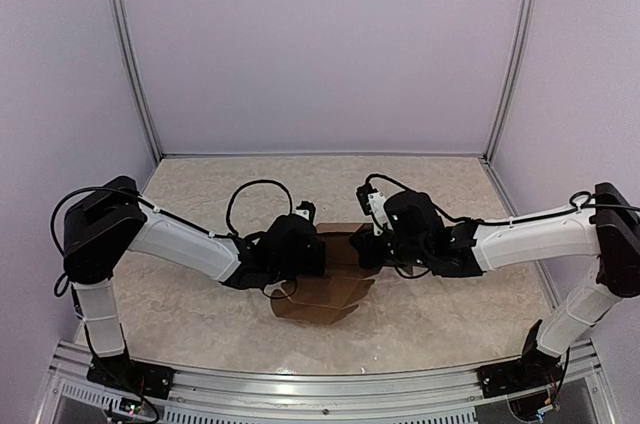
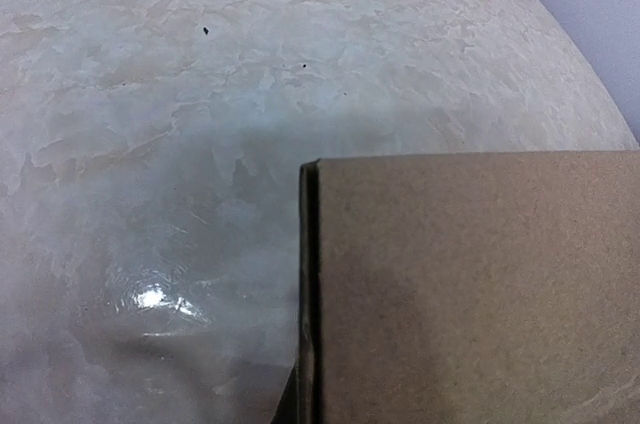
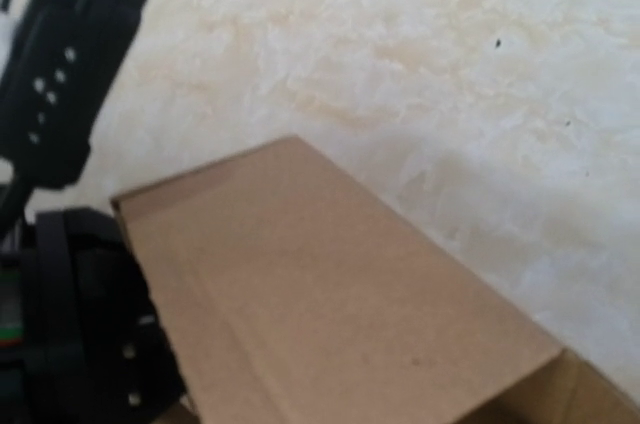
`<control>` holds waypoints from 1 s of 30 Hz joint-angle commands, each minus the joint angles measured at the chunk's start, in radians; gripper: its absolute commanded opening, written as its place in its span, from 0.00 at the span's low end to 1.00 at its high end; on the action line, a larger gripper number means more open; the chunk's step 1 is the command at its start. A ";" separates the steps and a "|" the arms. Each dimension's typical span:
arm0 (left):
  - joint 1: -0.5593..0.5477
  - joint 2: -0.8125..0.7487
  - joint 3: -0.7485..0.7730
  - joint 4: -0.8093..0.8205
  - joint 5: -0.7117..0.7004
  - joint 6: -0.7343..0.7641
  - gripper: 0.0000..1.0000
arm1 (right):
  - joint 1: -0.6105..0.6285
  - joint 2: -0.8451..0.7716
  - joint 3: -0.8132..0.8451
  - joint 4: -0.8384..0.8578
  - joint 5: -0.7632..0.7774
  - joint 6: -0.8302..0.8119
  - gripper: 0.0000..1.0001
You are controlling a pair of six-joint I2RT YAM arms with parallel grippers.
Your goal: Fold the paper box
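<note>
The paper box (image 1: 325, 302) is brown cardboard, part folded, in the middle of the table between both arms. One flap spreads flat toward the near edge. My left gripper (image 1: 305, 249) presses against the box's left side. My right gripper (image 1: 372, 244) is against its right side. In the left wrist view a flat cardboard panel (image 2: 470, 284) fills the lower right, with a dark fold edge on its left. In the right wrist view a sloping panel (image 3: 330, 314) fills the lower middle. The fingers of my right gripper show against the box in the top external view.
The table (image 1: 200, 194) has a pale marbled top. Aluminium posts (image 1: 130, 54) stand at the back corners before white walls. A metal rail (image 1: 300, 384) runs along the near edge. The left arm's black wrist (image 3: 70, 334) shows in the right wrist view.
</note>
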 commanded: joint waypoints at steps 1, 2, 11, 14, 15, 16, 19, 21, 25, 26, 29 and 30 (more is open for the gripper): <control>0.000 -0.028 0.009 0.008 0.067 -0.032 0.00 | -0.003 -0.029 0.000 0.079 0.043 0.021 0.00; 0.002 -0.030 0.008 0.011 0.072 -0.036 0.00 | -0.001 -0.030 -0.003 0.088 0.044 0.023 0.00; 0.071 -0.049 -0.067 0.132 0.181 -0.128 0.00 | 0.017 -0.080 -0.017 0.073 0.054 0.007 0.00; 0.097 -0.060 -0.092 0.164 0.208 -0.151 0.00 | 0.029 -0.116 -0.030 0.060 0.051 -0.002 0.00; 0.104 -0.065 -0.094 0.168 0.219 -0.154 0.00 | 0.034 -0.130 -0.031 0.056 0.036 -0.013 0.00; 0.110 -0.071 -0.098 0.172 0.227 -0.159 0.00 | 0.041 -0.143 -0.030 0.050 0.024 -0.026 0.00; 0.127 -0.099 -0.111 0.173 0.237 -0.166 0.00 | 0.071 -0.197 -0.034 0.020 0.017 -0.054 0.00; 0.137 -0.120 -0.117 0.172 0.241 -0.173 0.00 | 0.087 -0.241 -0.048 0.022 0.001 -0.069 0.00; 0.162 -0.154 -0.139 0.215 0.289 -0.223 0.00 | 0.137 -0.333 -0.100 0.082 -0.044 -0.114 0.00; 0.167 -0.165 -0.148 0.233 0.300 -0.240 0.00 | 0.154 -0.356 -0.120 0.103 -0.034 -0.133 0.00; 0.172 -0.204 -0.160 0.256 0.311 -0.262 0.00 | 0.194 -0.429 -0.187 0.178 -0.014 -0.178 0.00; 0.172 -0.216 -0.163 0.260 0.312 -0.267 0.00 | 0.202 -0.449 -0.206 0.199 -0.010 -0.188 0.00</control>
